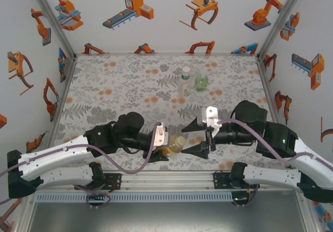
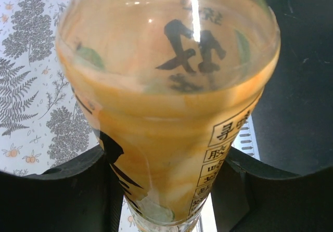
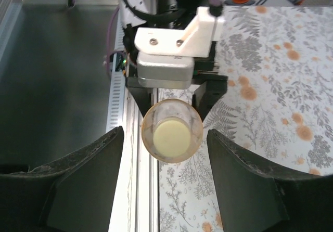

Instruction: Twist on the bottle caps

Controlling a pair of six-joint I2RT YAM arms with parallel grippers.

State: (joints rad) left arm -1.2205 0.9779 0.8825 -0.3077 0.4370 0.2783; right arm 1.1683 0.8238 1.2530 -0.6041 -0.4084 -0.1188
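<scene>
Left gripper (image 2: 164,159) is clamped on the orange bottle (image 2: 166,102), with its black fingers (image 2: 57,190) pressed in on both sides. In the overhead view that's low centre of the frame, with the bottle held sideways over the near part of the bench (image 1: 104,102). The plastic is see-through orange-yellow and glossy, with a bright streak of glare down it. The label has black printed lettering and a couple of little green leaf shapes.

The right wrist view looks at the bottle end-on. You get a round translucent amber ring with a flat, matte, pale yellow cap (image 3: 171,137) dead centre in it. Can't tell how tight that cap sits.

The right gripper (image 1: 183,141) is spread fairly wide. Its chunky wedge-shaped black fingers (image 3: 250,185) sit either side of the capped end with clear gaps, gripping nothing.

The other two bottles stand upright at upper centre of the overhead view. The clear bottle (image 1: 184,82) has a white label, and the squat green bottle (image 1: 202,81) is just beside it on the right. They're too small to make out their tops properly.

The bench surface has a grey fern-and-leaf print dotted with soft orange flowers. A ribbed metal rail (image 3: 130,190) runs along its near edge.
</scene>
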